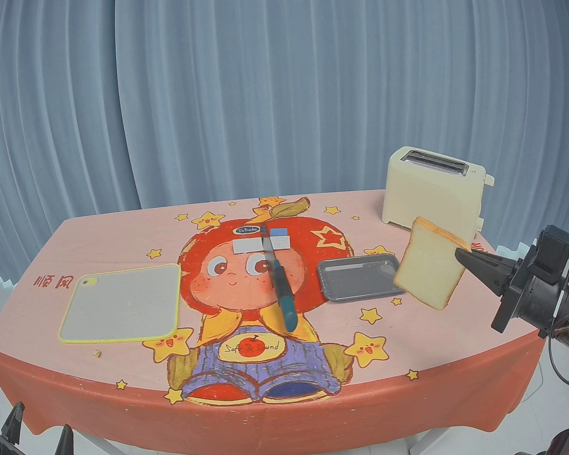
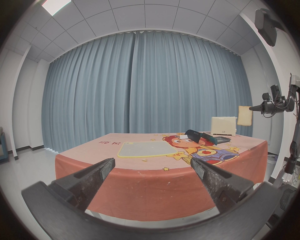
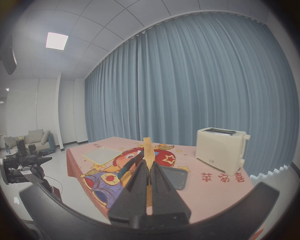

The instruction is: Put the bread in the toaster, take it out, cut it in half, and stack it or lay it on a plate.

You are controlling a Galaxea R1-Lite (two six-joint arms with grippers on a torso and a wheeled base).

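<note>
My right gripper [image 1: 464,255] is shut on a slice of bread [image 1: 429,264], holding it upright in the air over the table's right side, in front of the cream toaster [image 1: 432,190]. From the right wrist, the bread [image 3: 149,153] stands edge-on between the closed fingers [image 3: 139,184]. A grey plate [image 1: 359,277] lies on the table to the left of the bread. The teal-handled knife [image 1: 279,280] rests at the table's centre. The cutting board [image 1: 123,303] with a yellow rim lies at the left. My left gripper [image 2: 153,170] hangs open in front of the table's front left, holding nothing.
A pink cartoon cloth covers the table [image 1: 178,373]. Small white and blue blocks [image 1: 260,242] sit beside the knife's blade. A crumb [image 1: 97,353] lies near the cutting board. A blue curtain hangs behind the table.
</note>
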